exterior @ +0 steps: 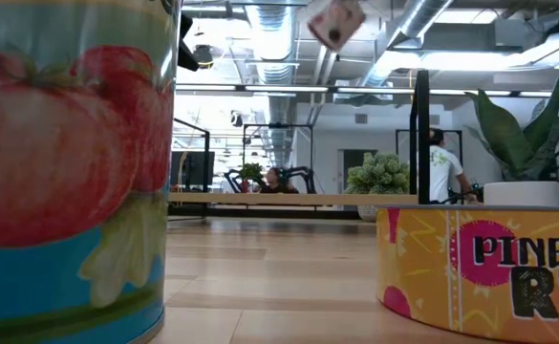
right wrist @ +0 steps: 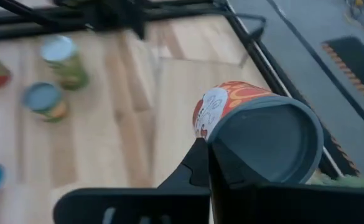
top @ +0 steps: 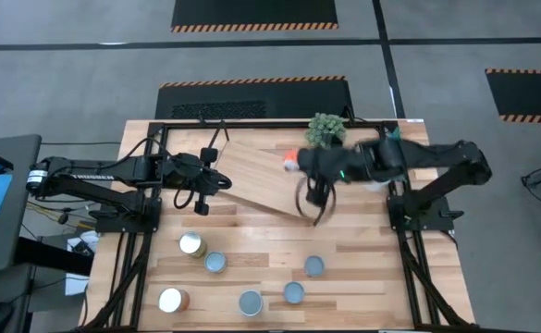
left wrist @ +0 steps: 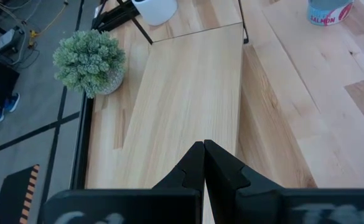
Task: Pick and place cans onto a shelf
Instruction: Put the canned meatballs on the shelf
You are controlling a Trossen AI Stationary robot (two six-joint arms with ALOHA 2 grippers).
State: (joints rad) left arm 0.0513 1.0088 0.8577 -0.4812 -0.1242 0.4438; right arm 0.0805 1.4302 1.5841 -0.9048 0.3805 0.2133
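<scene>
The shelf (top: pixel 256 176), a light wood board on black rod legs (top: pixel 309 205), stands at the table's far middle, turned askew. My right gripper (top: pixel 300 166) hangs above the shelf's right part, shut on an orange and white can (right wrist: pixel 256 134), which also shows high up in the low view (exterior: pixel 334 21). My left gripper (left wrist: pixel 203 155) is shut and holds nothing, over the shelf's left end (top: pixel 222 181). Several cans stand on their bases on the near half of the table, among them one with a whitish top (top: pixel 190 243) and one with a blue-grey top (top: pixel 314 266). My right gripper has the can by the rim of its dark round end (right wrist: pixel 266 146). One finger (right wrist: pixel 197 167) shows against the printed side wall, the other inside the rim. The can is lifted clear of shelf and table, tipped, with its dark end toward the wrist.
A green plant in a pot (top: pixel 325 129) stands at the far edge behind the shelf. A white pot (left wrist: pixel 155 9) stands near the shelf's right end. Black frame rails (top: pixel 139 259) run along both table sides. Two cans (exterior: pixel 69 162) (exterior: pixel 480 268) stand right before the low camera.
</scene>
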